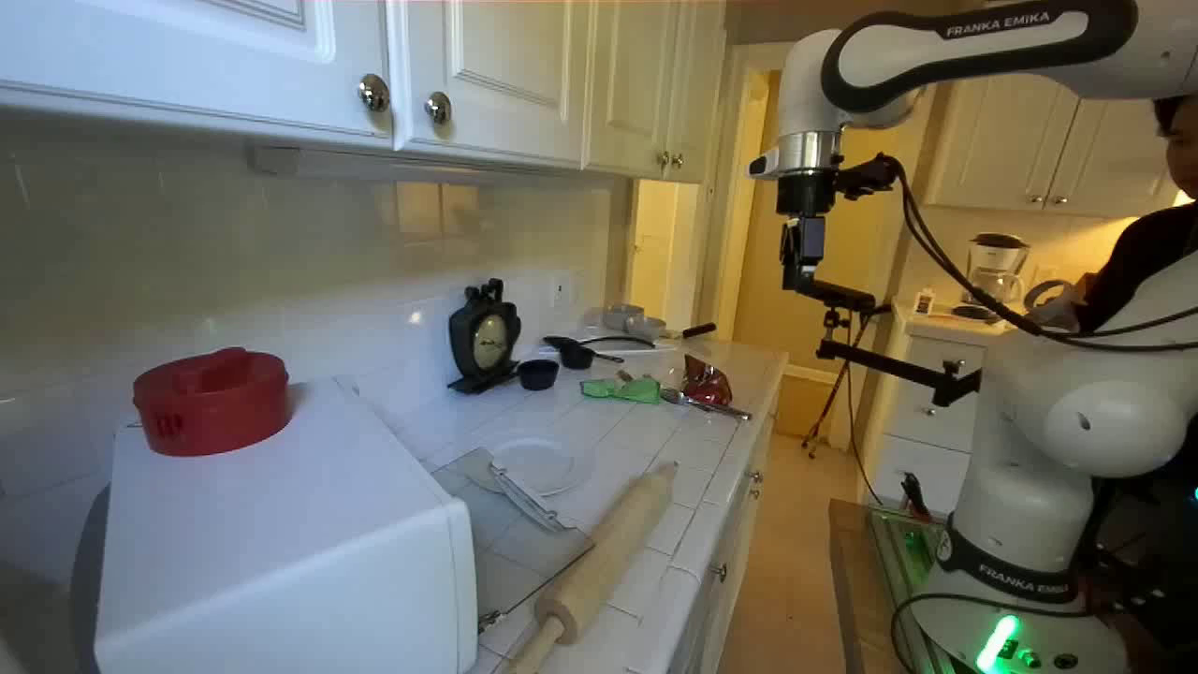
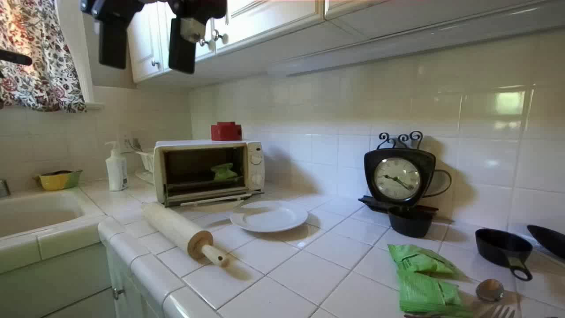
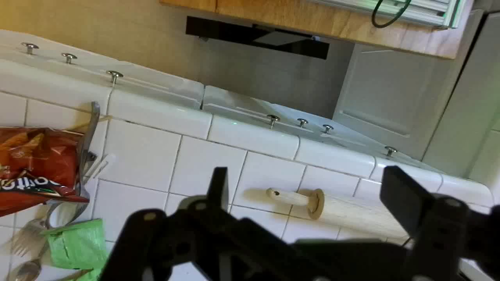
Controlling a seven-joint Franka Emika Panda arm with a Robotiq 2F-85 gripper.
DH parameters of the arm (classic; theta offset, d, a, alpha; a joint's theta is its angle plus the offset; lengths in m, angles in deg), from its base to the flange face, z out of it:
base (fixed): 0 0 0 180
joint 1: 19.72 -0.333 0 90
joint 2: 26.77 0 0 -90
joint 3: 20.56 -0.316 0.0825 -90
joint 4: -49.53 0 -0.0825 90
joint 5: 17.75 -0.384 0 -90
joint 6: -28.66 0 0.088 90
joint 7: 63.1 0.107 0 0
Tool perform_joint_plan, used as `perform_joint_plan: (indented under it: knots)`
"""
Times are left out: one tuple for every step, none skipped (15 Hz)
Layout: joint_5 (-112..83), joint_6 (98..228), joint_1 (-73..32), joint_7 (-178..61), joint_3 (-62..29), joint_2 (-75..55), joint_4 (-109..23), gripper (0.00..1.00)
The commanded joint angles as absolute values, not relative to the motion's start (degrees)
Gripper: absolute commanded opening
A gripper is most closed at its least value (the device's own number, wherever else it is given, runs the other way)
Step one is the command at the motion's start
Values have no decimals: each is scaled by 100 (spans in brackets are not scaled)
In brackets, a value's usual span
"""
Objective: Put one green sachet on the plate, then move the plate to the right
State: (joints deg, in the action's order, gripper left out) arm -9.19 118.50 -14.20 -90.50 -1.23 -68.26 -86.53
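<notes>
The tiled desk (image 2: pixel 273 287) runs along a wall (image 2: pixel 309 119), its rounded front edge facing the room. Near its back corner stands the white oven (image 1: pixel 290 543), its glass door (image 1: pixel 510 543) lowered. The rolling pin (image 2: pixel 174 229) lies close to the front edge. A dark clock (image 2: pixel 398 179) stands upright at the wall edge. The plate (image 2: pixel 269 216) lies flat between rolling pin and wall edge, just beside the lowered door. High above desk level hangs the pincer (image 2: pixel 147 67), its two fingers well apart. Two green sachets (image 2: pixel 428 291) lie close together between wall edge and front edge, farther from the oven's corner than the plate. Another green item (image 2: pixel 224 172) shows inside the oven.
</notes>
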Motion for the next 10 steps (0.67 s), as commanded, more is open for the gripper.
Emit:
perform_joint_plan:
  knots:
    - [-927, 11840, -1411, -9055, -132, -6819, -8641, 100]
    - [-927, 11840, -1411, -9055, -132, -6819, -8641, 100]
    - [-927, 11840, -1411, -9055, -132, -6819, -8641, 100]
    - [-927, 11840, -1411, -9055, -132, -6819, -8641, 100]
    - [-927, 11840, -1411, -9055, -132, -6819, -8641, 100]
    - [-927, 11840, -1411, -9055, -132, -6819, -8641, 100]
    - [-927, 11840, -1411, -9055, -132, -6819, -8641, 100]
    - [-927, 11840, -1411, -9054, -132, -6819, -8641, 100]
    - [-927, 11840, -1411, -9054, -132, -6819, -8641, 100]
    - [-922, 11932, -1405, -9068, -110, -6843, -8667, 100]
